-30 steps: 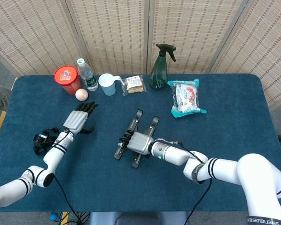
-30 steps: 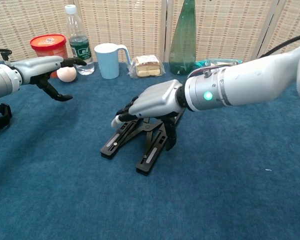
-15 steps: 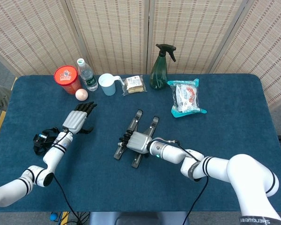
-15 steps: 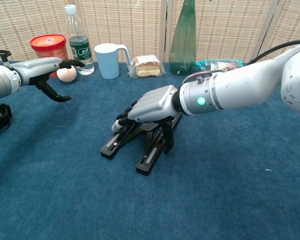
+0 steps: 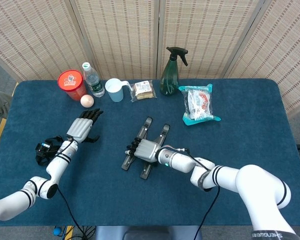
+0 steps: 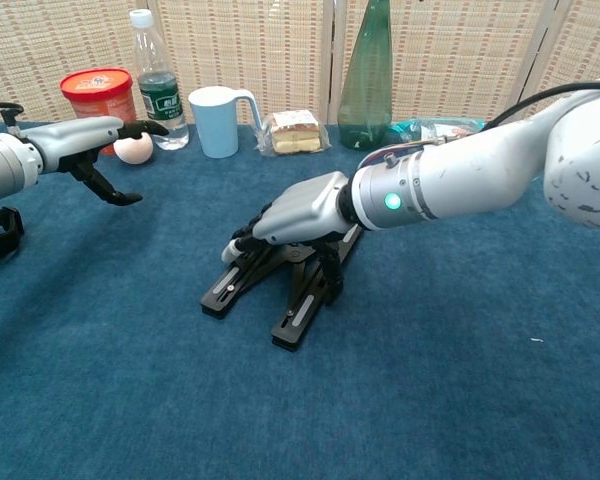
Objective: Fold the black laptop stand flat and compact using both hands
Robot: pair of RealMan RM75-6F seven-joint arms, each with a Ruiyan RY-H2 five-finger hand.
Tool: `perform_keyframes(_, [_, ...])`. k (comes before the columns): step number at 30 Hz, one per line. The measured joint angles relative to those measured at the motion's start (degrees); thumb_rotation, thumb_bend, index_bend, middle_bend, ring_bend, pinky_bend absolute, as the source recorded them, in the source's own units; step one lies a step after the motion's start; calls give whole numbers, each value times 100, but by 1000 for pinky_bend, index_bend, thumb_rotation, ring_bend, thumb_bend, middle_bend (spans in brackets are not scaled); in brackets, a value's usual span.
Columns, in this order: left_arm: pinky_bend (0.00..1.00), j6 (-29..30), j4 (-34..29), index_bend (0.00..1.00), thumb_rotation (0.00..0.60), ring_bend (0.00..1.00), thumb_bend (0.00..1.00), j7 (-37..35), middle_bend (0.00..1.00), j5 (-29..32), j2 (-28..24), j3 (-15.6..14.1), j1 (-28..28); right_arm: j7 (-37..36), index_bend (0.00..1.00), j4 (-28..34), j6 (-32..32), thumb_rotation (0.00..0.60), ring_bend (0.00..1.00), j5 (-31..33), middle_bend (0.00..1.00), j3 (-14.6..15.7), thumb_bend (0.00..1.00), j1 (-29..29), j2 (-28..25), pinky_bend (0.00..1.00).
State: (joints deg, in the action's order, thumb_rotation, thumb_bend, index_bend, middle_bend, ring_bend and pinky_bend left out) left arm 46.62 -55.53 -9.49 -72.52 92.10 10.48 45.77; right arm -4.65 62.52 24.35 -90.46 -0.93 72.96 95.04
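The black laptop stand [image 5: 163, 132] lies mid-table as two rails roughly parallel, its near ends [image 6: 294, 321] pointing toward me. My right hand [image 5: 145, 149] lies on top of its middle; in the chest view that right hand [image 6: 298, 208] has its fingers draped over the left rail and its thumb down against the right rail, gripping the stand. My left hand [image 5: 83, 127] hovers well to the left of the stand, fingers stretched out and thumb apart, holding nothing; the chest view shows this left hand [image 6: 80, 138] above the cloth.
Along the back edge stand a red cup [image 5: 71, 84], a water bottle [image 5: 92, 80], a pale ball [image 5: 87, 101], a light blue mug [image 5: 114, 90], a wrapped sandwich [image 5: 143, 90], a green spray bottle [image 5: 170, 75] and a snack bag [image 5: 199, 104]. A black strap [image 5: 45, 149] lies at far left.
My right hand has crept slightly left and forward over the stand, settling lower on the rails. The left hand has barely moved.
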Motion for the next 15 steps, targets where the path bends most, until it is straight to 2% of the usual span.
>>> perform_keyframes(4, [0,-2,8,0,600,0,271,-14,0,-5,0,-1,-10,-127,0,-103,15,600,0,1,7,1,0,39,63,0])
perform_keyframes(15, [0,18,0,0,600,0,271,-46,0,-29,-3,-3,-37,-421,0,-256,90,600,0,-18,155,60,0,87,152,0])
